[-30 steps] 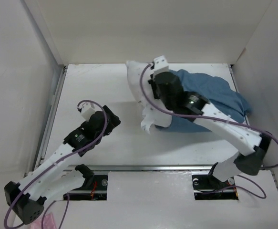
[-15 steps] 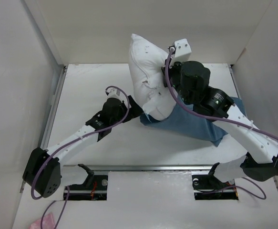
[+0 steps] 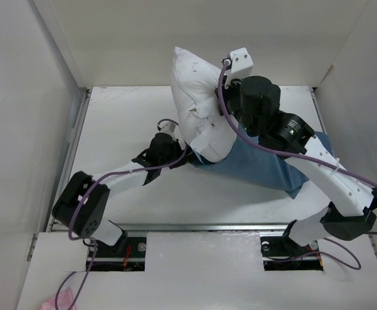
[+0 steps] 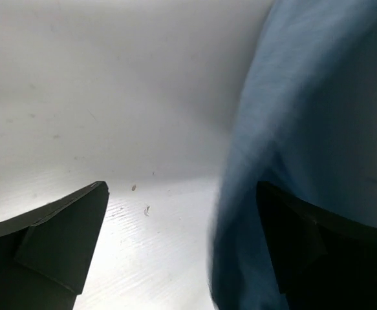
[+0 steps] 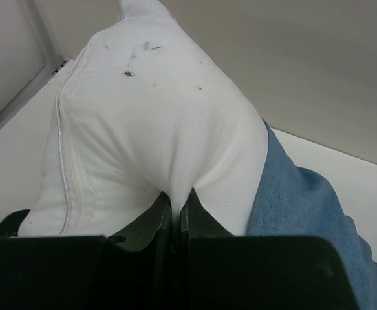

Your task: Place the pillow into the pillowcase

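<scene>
The white pillow [image 3: 198, 97] stands lifted on end at the table's back middle, its lower part resting on the blue pillowcase [image 3: 259, 165]. My right gripper [image 3: 219, 110] is shut on a pinch of the pillow's fabric; in the right wrist view the pillow [image 5: 149, 123] bulges above my closed gripper [image 5: 178, 216], with the pillowcase [image 5: 304, 213] to the right. My left gripper [image 3: 182, 152] is open, low at the pillowcase's left edge under the pillow. In the left wrist view the gripper [image 4: 182, 245] straddles the pillowcase [image 4: 317, 129] edge, one finger [image 4: 59, 239] over bare table.
White enclosure walls stand at the left, back and right. A metal rail [image 3: 68, 155] runs along the table's left edge. The right arm [image 3: 317, 168] crosses over the pillowcase. The table [image 3: 117, 123] is bare at the left.
My right gripper lifted the pillow higher. My left arm reached forward and right, bringing its open gripper to the pillowcase's left edge.
</scene>
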Robot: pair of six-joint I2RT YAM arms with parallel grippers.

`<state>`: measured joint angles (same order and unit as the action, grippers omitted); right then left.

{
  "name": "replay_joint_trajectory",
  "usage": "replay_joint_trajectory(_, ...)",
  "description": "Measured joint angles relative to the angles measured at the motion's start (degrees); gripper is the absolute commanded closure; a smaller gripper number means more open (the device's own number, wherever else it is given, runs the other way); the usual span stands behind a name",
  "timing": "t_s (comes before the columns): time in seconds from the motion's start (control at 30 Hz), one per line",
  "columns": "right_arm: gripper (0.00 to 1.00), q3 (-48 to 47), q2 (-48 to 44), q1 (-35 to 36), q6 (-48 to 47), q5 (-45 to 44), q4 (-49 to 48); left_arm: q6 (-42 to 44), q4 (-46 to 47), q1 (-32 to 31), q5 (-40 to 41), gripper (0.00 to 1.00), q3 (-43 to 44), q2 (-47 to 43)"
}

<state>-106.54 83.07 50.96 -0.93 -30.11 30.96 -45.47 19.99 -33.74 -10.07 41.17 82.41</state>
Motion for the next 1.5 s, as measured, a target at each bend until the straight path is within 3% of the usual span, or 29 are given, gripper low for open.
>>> replay_joint_trajectory(0.03, 1.00, -0.33, 0.00, -0.02, 0.00, 0.39, 0.33, 0.04, 0.31, -0.35, -0.44, 0.08, 0.50, 1.99)
replay_joint_trajectory(0.1, 1.00, -0.44, 0.00, -0.02, 0.07, 1.07, 0.59, -0.13, 0.83, -1.29, -1.66, 0.48, 2.14, 5.35)
replay_joint_trajectory(0.17, 1.00, -0.24, 0.00, 0.00, 0.24, 1.92, 0.81, 0.13, 2.27, -1.95, -3.54, 0.99, 3.98, 7.65)
replay_joint_trajectory(0.4, 1.00, 5.70, -2.75, 0.13, 1.84, 2.49, 0.02, 1.99, 7.10, -2.19, -5.68, 1.00, 7.06, 6.29)
replay_joint_trajectory(0.43, 0.94, 6.32, -2.99, 0.15, 2.03, 2.43, 0.07, 2.38, 6.38, -2.23, -4.61, 1.00, 6.71, 4.68)
replay_joint_trajectory(0.53, 0.52, 6.97, -3.10, 0.15, 3.23, 3.78, 0.44, 3.37, 3.96, -2.93, -1.64, 1.00, 5.16, -1.36)
replay_joint_trajectory(0.57, 0.21, 6.86, -3.10, 0.15, 3.63, 5.33, 0.59, 3.72, 2.99, -2.93, -0.28, 1.00, 4.79, -2.78)
replay_joint_trajectory(0.6, 0.10, 6.60, -3.10, 0.15, 4.04, 6.78, 0.76, 3.80, 2.71, -2.73, 0.28, 1.00, 4.26, -4.31)
replay_joint_trajectory(0.67, 0.00, 5.09, -3.08, 0.13, 4.35, 9.75, 2.21, 4.15, 2.34, -2.40, 1.40, 1.00, 4.17, -4.70)
replay_joint_trajectory(0.9, 0.00, 5.79, -10.19, 0.11, 4.66, 11.26, 3.26, 4.94, 4.33, -1.88, 2.62, 1.00, 4.00, -0.15)
replay_joint_trajectory(1.1, 0.00, 4.83, -16.90, 0.09, 7.52, -4.48, 4.26, 4.98, 4.63, -1.84, 2.60, 1.00, 2.56, 0.79)
replay_joint_trajectory(1.3, 0.00, 1.11, -9.20, 0.00, 10.97, -17.11, 9.57, 5.62, 4.68, -1.84, 2.64, 1.00, 2.56, 0.76)
replay_joint_trajectory(1.5, 0.00, 0.52, 2.23, 0.00, 11.93, -15.32, 16.28, 5.99, 4.57, -1.81, 2.67, 1.00, 2.56, 0.74)
